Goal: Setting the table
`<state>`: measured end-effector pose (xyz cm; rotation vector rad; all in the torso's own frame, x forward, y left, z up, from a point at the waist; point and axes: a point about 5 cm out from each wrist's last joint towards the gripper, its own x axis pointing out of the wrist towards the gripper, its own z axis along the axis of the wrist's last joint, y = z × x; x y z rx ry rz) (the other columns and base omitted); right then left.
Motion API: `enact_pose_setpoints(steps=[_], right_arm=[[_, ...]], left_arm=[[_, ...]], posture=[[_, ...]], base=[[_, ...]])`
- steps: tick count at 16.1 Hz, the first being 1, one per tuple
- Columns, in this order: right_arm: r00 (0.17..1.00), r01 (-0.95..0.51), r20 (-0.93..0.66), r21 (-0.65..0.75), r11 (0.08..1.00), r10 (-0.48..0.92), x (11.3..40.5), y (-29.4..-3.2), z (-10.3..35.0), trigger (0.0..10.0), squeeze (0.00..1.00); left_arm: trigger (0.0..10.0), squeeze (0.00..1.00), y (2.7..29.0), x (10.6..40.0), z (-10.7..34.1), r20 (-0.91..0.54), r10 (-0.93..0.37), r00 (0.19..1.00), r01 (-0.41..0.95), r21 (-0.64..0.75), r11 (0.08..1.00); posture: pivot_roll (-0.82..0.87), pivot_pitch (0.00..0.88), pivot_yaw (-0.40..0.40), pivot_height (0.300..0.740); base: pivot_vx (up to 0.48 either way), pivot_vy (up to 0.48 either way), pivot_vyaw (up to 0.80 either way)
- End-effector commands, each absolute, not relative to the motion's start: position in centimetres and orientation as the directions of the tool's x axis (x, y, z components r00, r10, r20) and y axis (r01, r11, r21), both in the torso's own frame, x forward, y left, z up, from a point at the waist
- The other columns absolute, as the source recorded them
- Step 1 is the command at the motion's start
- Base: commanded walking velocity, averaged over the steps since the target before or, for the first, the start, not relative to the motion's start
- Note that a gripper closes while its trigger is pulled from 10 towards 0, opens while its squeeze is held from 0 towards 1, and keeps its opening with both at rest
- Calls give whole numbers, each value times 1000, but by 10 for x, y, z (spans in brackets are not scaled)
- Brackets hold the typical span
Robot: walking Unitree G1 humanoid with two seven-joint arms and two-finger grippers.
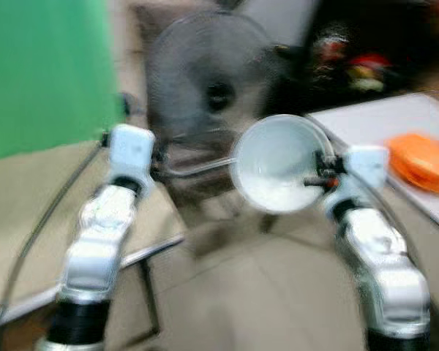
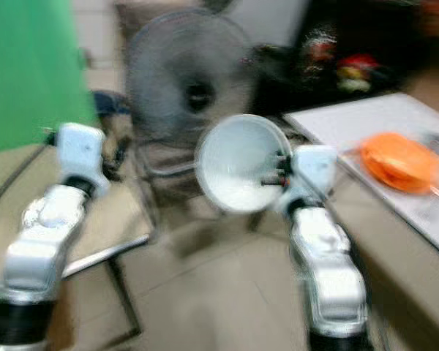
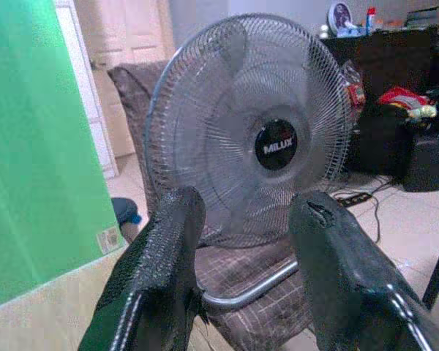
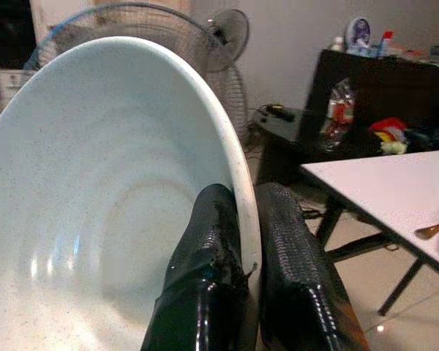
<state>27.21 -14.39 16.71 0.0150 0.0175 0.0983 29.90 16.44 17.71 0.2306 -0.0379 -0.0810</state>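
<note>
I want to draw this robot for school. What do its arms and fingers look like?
Both arms are shiny silver and rounded, with a black ring low on each forearm and a pale boxy wrist block. A thin dark cable runs beside the left arm. The right arm looks the same. Each gripper has two long black fingers with a rough, bumpy surface, wide and rounded at the tips.

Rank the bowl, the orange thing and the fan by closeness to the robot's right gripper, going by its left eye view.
1. Bowl: clamped at its rim by the right gripper.
2. Orange thing: on the white table, to its right.
3. Fan: behind, to its left.
</note>
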Motion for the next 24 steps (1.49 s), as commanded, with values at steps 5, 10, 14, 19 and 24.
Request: enact_pose_setpoints(steps=[5, 10, 14, 19, 24], right_arm=[[998, -63, 26, 6, 998, 63, 271, -152, 178, 10000, 0], [998, -53, 27, 8, 999, 53, 271, -153, 178, 10000, 0], [998, -50, 26, 10, 999, 49, 270, -154, 178, 10000, 0], [999, -43, 24, 12, 999, 43, 270, -155, 178, 10000, 0], [999, -35, 22, 12, 999, 35, 270, -156, 178, 10000, 0]], left_arm=[[10000, 0, 156, 301, 178, 28, -115, 993, 107, 213, 971], [10000, 0, 158, 304, 174, 1, -95, 995, 94, 166, 982], [10000, 0, 157, 304, 178, 28, -90, 996, 80, 258, 963], [10000, 0, 158, 304, 177, 16, -88, 996, 85, 158, 984], [10000, 0, 154, 306, 177, 19, -96, 995, 91, 199, 976]], posture=[[65, 0, -105, 740], [62, 0, -102, 740], [59, 0, -99, 740], [53, 0, -95, 740], [49, 0, -92, 740]], base=[[0, 462, -800], [0, -192, -800], [0, 120, -800], [0, 86, -800], [0, -145, -800]])
